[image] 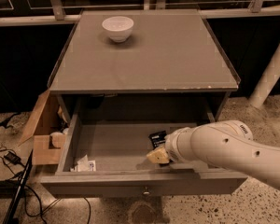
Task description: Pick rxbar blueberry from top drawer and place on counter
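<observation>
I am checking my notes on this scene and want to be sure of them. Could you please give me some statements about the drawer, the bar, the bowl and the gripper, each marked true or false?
1. The top drawer is pulled open. True.
2. The rxbar blueberry lies on the counter. False: it lies inside the drawer, toward the right side.
3. A white bowl stands on the counter. True.
4. The gripper hovers above the bowl. False: it is down in the drawer, right at the bar.
5. A white paper packet lies in the drawer's front left corner. True.
</observation>
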Controlling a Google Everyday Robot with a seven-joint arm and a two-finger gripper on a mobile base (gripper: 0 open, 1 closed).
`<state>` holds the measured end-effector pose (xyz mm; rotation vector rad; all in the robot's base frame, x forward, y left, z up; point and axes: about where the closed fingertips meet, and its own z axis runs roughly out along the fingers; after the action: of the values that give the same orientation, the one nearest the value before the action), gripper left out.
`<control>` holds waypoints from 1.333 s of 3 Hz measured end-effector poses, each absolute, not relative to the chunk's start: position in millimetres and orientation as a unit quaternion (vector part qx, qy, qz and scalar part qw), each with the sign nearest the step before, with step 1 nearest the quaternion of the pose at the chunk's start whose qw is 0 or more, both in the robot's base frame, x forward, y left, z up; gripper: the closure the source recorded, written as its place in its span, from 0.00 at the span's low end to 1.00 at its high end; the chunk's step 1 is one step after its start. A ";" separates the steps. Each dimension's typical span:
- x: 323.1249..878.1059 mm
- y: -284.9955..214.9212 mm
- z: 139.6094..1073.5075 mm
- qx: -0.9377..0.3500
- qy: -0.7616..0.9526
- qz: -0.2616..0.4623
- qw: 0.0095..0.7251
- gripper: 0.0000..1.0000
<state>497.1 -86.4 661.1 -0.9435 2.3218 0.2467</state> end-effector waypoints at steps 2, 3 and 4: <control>506.9 -94.1 649.9 -0.327 0.881 0.110 0.324 0.08; 513.7 -99.8 644.6 -0.309 0.884 0.110 0.334 0.12; 521.5 -106.1 640.6 -0.295 0.887 0.108 0.338 0.22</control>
<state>521.5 -106.1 640.6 -0.7672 2.3110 0.2801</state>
